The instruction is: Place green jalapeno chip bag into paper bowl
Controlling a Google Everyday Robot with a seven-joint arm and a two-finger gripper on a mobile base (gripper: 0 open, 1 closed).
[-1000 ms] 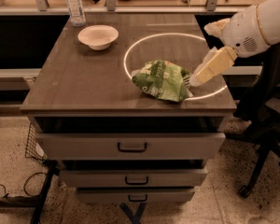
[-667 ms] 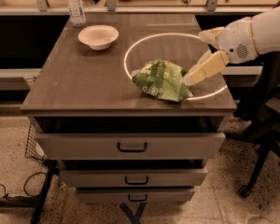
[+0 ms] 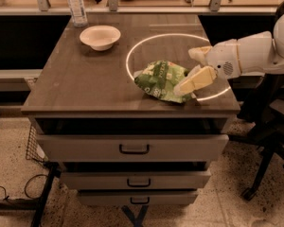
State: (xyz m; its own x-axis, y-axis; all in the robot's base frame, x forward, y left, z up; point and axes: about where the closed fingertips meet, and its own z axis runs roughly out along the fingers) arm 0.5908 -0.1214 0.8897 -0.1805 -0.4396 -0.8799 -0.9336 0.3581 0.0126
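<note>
The green jalapeno chip bag [image 3: 157,80] lies crumpled on the wooden tabletop, right of centre near the front edge. The paper bowl [image 3: 100,36] stands empty at the back left of the table, well apart from the bag. My gripper [image 3: 185,73] reaches in from the right on a white arm and is at the bag's right end. Its fingers are spread apart: the near finger [image 3: 195,81] lies over the bag's right edge, and the far finger [image 3: 199,54] is behind the bag. The bag rests on the table.
A clear plastic water bottle [image 3: 76,4] stands at the back left behind the bowl. The table [image 3: 85,84] is a drawer cabinet with several drawers [image 3: 134,148]. A bright ring of light lies on its top. A dark office chair [image 3: 274,126] stands at the right.
The gripper has moved left and slightly down, closing in on the bag's right end. The bag and the bowl have not moved.
</note>
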